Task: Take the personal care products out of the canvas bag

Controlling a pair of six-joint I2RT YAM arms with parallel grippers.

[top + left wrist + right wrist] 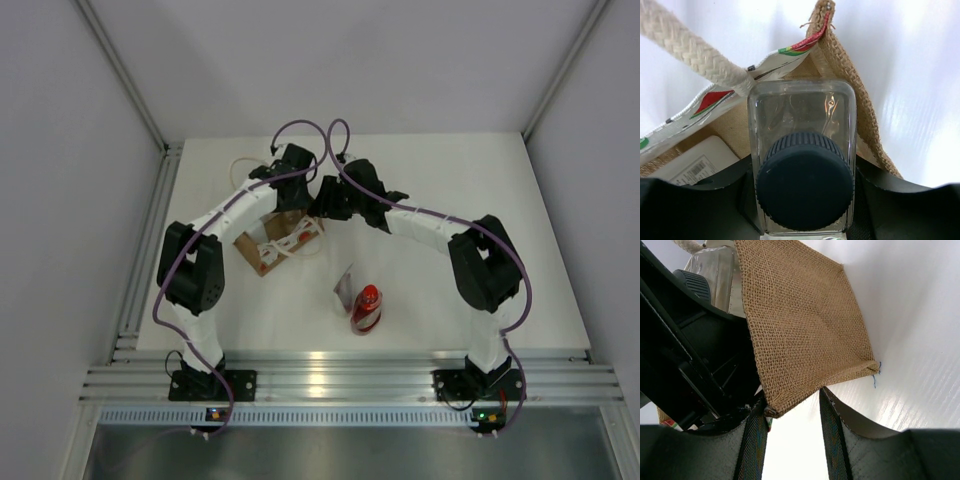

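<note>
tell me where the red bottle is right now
In the top view the red bottle lies on the table near its near edge, beside the white flat tube, outside and right of the canvas bag.

The canvas bag (800,325) is coarse open-weave burlap, rough and matt; its side panel (715,97) is a smooth, glossy printed sheet; its handle (690,50) is braided rope, matt and fibrous; the bottle (800,115) at the bag's mouth is glossy see-through plastic with a matt ribbed cap (805,187); the red bottle (366,308) outside the bag shines; the worktop (910,340) under the bag is smooth white with a soft sheen.
</note>
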